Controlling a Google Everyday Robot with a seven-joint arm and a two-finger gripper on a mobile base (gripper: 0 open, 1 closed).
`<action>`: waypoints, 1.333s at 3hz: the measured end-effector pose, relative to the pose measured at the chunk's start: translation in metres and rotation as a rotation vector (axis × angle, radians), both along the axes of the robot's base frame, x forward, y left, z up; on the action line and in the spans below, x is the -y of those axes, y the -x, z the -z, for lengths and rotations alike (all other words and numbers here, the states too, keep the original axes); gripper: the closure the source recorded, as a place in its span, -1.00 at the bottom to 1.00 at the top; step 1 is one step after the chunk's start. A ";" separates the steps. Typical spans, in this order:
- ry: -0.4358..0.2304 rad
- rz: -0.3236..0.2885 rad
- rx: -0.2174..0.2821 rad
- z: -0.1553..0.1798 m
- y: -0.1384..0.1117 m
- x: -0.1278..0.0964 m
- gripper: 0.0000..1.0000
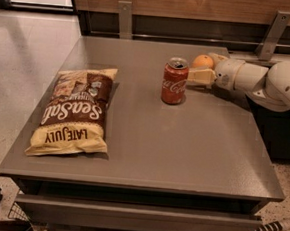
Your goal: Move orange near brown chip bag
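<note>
The orange (203, 61) sits on the grey table (147, 148) at the far right, just behind and to the right of a red soda can. My gripper (200, 68) reaches in from the right and is at the orange, level with the tabletop, with the fruit inside its span. The cream arm (268, 82) stretches off to the right. The brown chip bag (75, 112), with "Sea Salt" and "LATE JULY" lettering, lies flat at the table's left side, far from the orange.
A red Coca-Cola can (175, 81) stands upright right next to the gripper's left side. A wooden wall with metal brackets (125, 18) runs behind the table. A cable (271, 229) lies on the floor at the lower right.
</note>
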State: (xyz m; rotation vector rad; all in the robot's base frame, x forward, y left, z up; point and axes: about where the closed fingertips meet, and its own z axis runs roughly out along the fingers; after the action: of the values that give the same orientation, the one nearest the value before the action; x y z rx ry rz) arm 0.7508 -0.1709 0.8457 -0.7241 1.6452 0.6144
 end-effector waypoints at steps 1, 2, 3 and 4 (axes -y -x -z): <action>-0.004 -0.005 -0.001 0.001 -0.002 -0.004 -0.24; -0.004 -0.009 -0.002 0.002 -0.003 -0.007 0.23; -0.005 -0.014 -0.002 0.002 -0.003 -0.010 0.69; -0.006 -0.019 -0.003 0.003 -0.003 -0.013 1.00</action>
State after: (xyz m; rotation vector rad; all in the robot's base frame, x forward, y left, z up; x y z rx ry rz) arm 0.7542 -0.1574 0.8431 -0.7351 1.6405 0.6341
